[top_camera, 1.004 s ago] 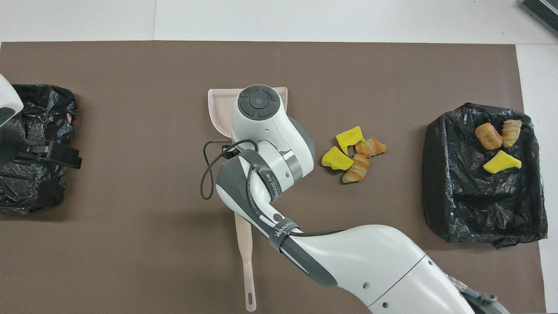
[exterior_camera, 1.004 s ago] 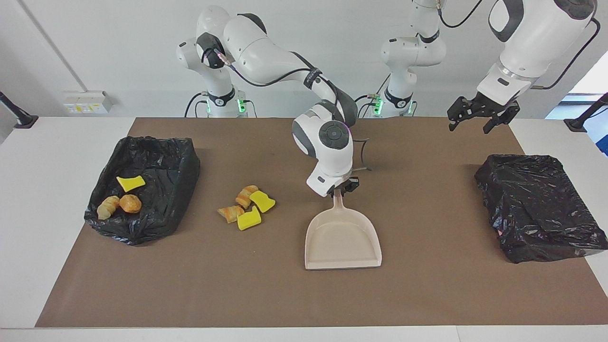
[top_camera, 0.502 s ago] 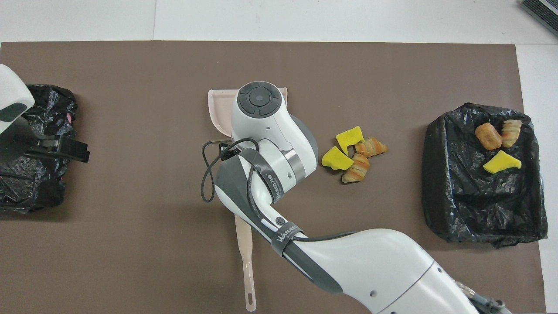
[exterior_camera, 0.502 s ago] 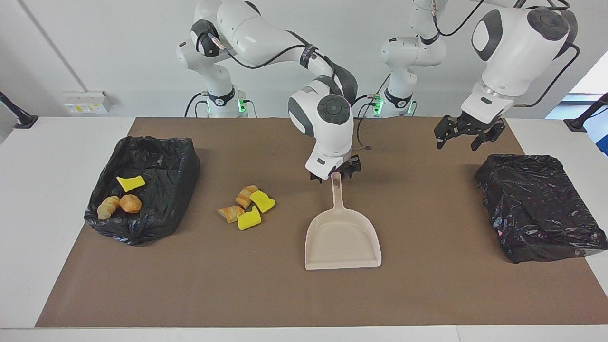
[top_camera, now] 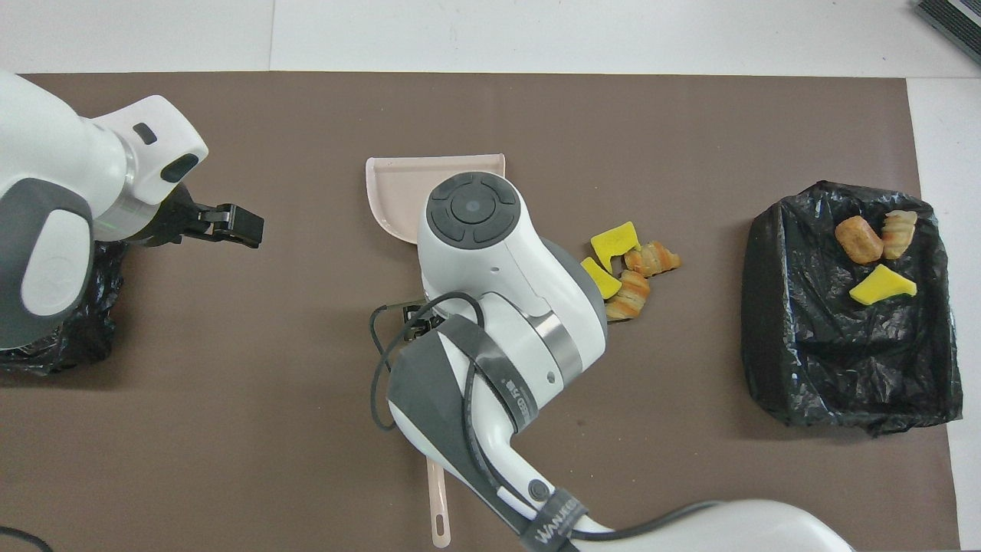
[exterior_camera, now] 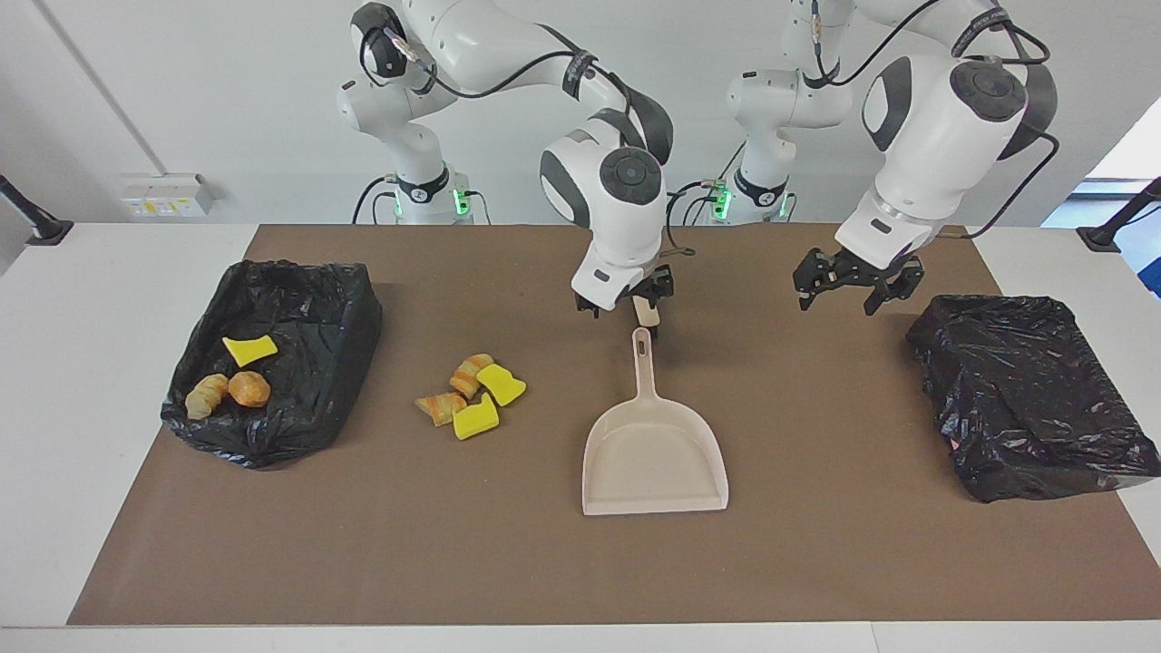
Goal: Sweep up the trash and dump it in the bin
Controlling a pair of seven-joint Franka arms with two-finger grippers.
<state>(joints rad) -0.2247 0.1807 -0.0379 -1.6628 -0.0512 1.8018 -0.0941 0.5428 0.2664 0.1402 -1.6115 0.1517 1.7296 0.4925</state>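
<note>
A beige dustpan (exterior_camera: 653, 453) lies flat on the brown mat, its handle (exterior_camera: 643, 363) pointing toward the robots. My right gripper (exterior_camera: 626, 302) hangs open high above the table, touching nothing. From overhead the right arm covers much of the dustpan (top_camera: 395, 192). Several trash chunks (exterior_camera: 472, 394), yellow and tan-orange, lie in a cluster (top_camera: 632, 264) beside the dustpan, toward the right arm's end. The black-lined bin (exterior_camera: 299, 308) holds three more chunks (top_camera: 874, 257). My left gripper (exterior_camera: 843, 286) is open and empty over the mat.
A second black bag-covered box (exterior_camera: 1025, 390) sits at the left arm's end of the table, beside the left gripper (top_camera: 237, 228). The mat's edge (exterior_camera: 544, 621) runs along the side farthest from the robots.
The right gripper has let go of the dustpan handle and risen away from it. The left arm has come down and swung in toward the table's middle.
</note>
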